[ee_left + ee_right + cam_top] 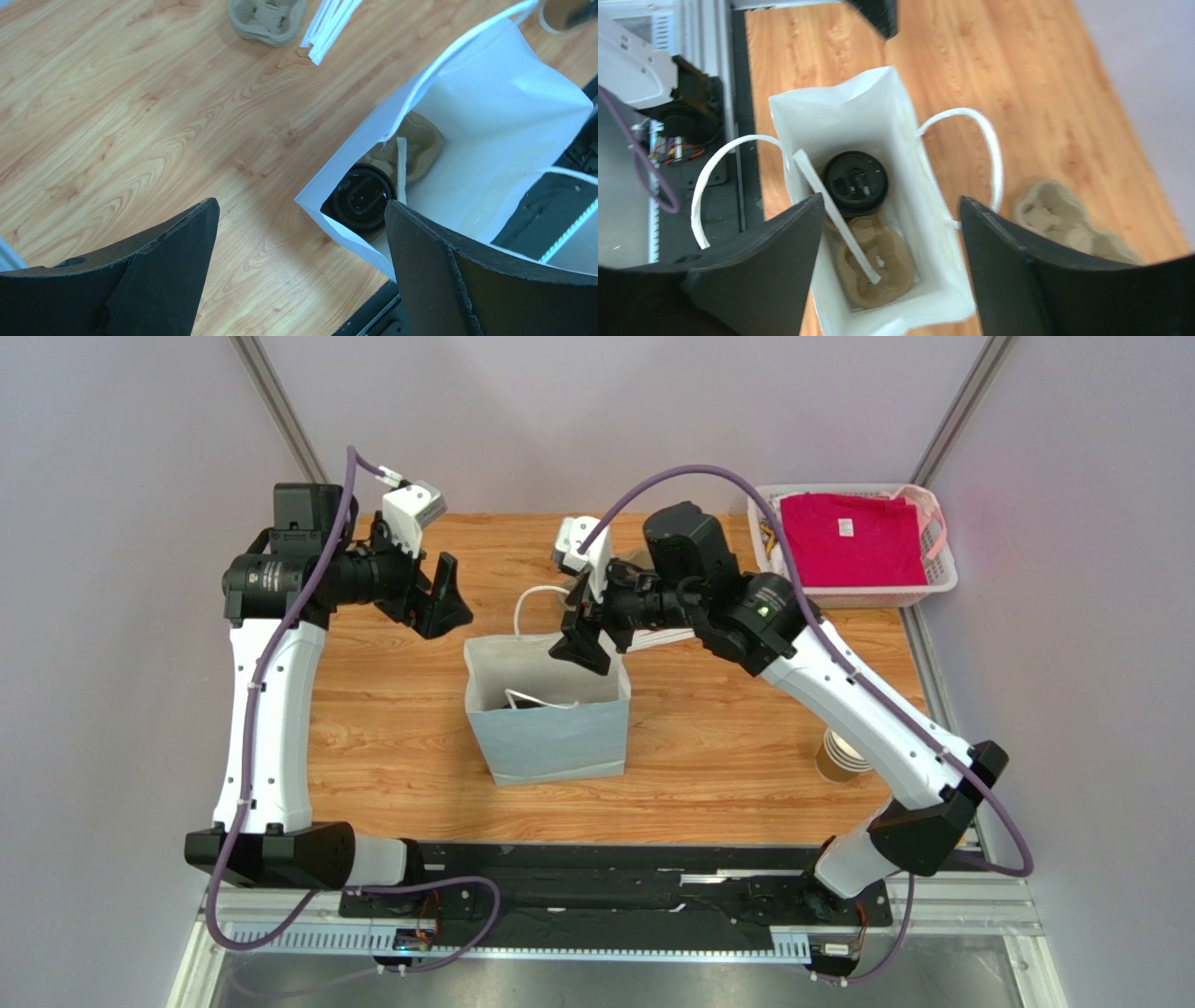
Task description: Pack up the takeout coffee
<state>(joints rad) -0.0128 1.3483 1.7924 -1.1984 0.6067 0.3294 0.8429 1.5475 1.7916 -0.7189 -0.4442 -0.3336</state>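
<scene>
Down in the paper bag (554,735) around the middle of the table (393,742): the takeout coffee (855,182), black lid up, parked in one pocket of a cardboard carrier (878,269), white straw (833,210) slanted across beside it. So, going by that, the drop-in step pretty much wrapped and only the retreat left. Right gripper (889,203) hanging right over the bag mouth, jaws spread wide, nothing between them, well clear of the lid. Next up, probably: pull straight up and out without snagging a handle (997,161) or nudging those thin paper walls, then swing off toward the right edge. Cup fully seated in its pocket or not? Hard to call, with the lid hiding everything below it. Left gripper (300,204) also splayed open and empty, hovering over bare wood off the bag's far left corner, angled down at the opening, maybe handy for steadying the bag. Right arm stretched in from the near right corner, forearm sloping up to a raised wrist bent down over the bag. Left arm standing tall along the left edge, wrist turned inward toward the middle.
</scene>
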